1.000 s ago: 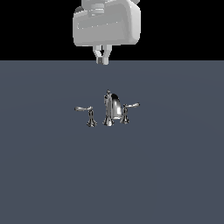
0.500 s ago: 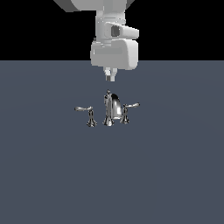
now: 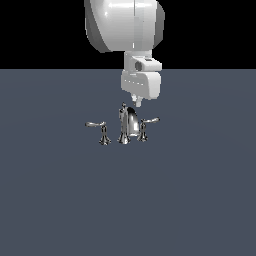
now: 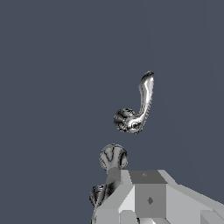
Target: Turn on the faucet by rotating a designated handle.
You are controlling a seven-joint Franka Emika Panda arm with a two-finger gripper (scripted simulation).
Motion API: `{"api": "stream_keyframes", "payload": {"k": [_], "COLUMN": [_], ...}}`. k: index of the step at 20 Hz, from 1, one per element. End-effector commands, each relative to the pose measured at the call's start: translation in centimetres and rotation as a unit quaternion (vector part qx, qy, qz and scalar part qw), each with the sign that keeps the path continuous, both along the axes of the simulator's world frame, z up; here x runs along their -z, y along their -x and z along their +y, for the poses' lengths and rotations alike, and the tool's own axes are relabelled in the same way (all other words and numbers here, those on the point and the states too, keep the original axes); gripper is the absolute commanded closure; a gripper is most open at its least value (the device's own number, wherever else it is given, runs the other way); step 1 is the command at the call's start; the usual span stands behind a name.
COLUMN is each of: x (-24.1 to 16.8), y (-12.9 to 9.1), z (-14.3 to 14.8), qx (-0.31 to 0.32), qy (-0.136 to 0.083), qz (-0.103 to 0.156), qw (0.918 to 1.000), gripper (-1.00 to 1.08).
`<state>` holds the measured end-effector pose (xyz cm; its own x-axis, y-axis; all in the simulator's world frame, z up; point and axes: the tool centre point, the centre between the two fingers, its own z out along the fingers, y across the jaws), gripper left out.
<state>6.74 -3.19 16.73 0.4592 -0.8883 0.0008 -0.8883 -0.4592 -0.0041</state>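
Note:
The small chrome faucet (image 3: 127, 126) stands mid-surface, its arched spout topped by a knob. The handle (image 3: 146, 126) sits close to the spout on the exterior view's right, its short lever tilted upward. A wider-set handle (image 3: 101, 131) with a level lever is on the left. My gripper (image 3: 136, 103) hangs just above the spout, between spout and handle, touching nothing, its fingers together in one narrow tip. The wrist view shows one lever handle (image 4: 136, 113), which of the two I cannot tell, the spout knob (image 4: 113, 156) and my fingers (image 4: 148, 197).
The faucet stands on a flat slate-grey surface (image 3: 60, 200) that runs to a straight far edge against black. The arm's big white link (image 3: 125, 25) hangs over the faucet from above.
The gripper has come down and shifted toward the exterior view's right, from about level with the far edge to just over the spout. The faucet's parts have not moved.

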Motion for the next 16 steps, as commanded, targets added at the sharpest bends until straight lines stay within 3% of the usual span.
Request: {"api": "stream_keyframes", "payload": {"k": [1,8,16], "x": [1.6,5.0,7.0], "y": [-1.4,-4.2,-5.8], "z": [-1.2,-4.2,-6.3], "qx": [0.030,0.095,0.135], "qy": [0.001,0.001,0.001], "qz": [0.000,0.001,0.002], "qw": [0.9996,0.9954,0.9908], "gripper": [1.08,1.08,1.08]}}
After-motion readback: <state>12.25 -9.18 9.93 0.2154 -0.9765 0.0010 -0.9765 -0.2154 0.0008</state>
